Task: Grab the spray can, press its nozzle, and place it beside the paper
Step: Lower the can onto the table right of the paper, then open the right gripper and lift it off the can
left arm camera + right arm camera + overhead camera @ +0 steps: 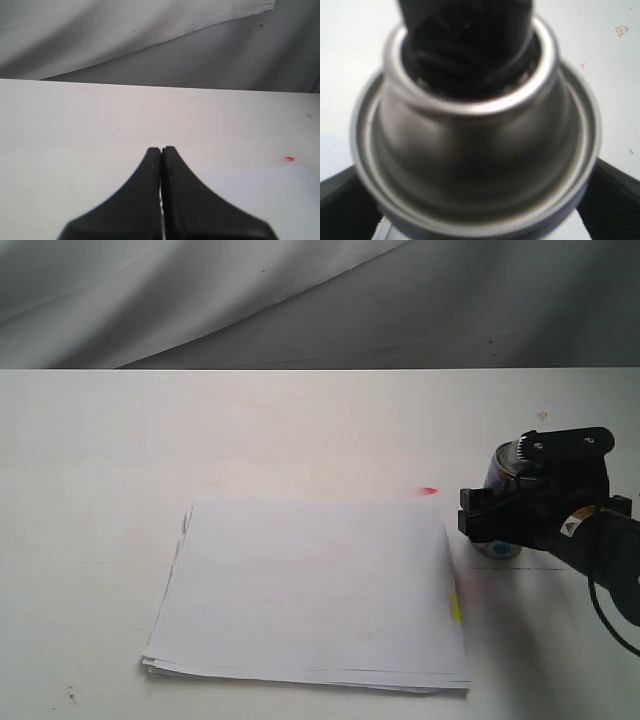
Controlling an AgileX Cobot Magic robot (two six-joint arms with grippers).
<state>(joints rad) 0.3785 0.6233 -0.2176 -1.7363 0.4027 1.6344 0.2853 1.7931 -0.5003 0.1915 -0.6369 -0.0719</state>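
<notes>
The spray can point(503, 472) stands upright at the right of the exterior view, a short gap from the right edge of the paper point(310, 590). My right gripper point(503, 523) is open around its body, and only the can's top and its base show. In the right wrist view the spray can's silver dome point(475, 145) fills the picture, with the black nozzle point(465, 30) above its rim and black fingers point(615, 187) on either side. My left gripper point(161, 149) is shut on nothing above the white table, with a corner of the paper point(280, 195) beside it.
A small red mark point(429, 491) lies on the table point(300, 430) just past the paper's far right corner. A yellow tab point(454, 606) sticks out at the paper's right edge. Grey cloth point(300, 300) hangs behind the table's far edge.
</notes>
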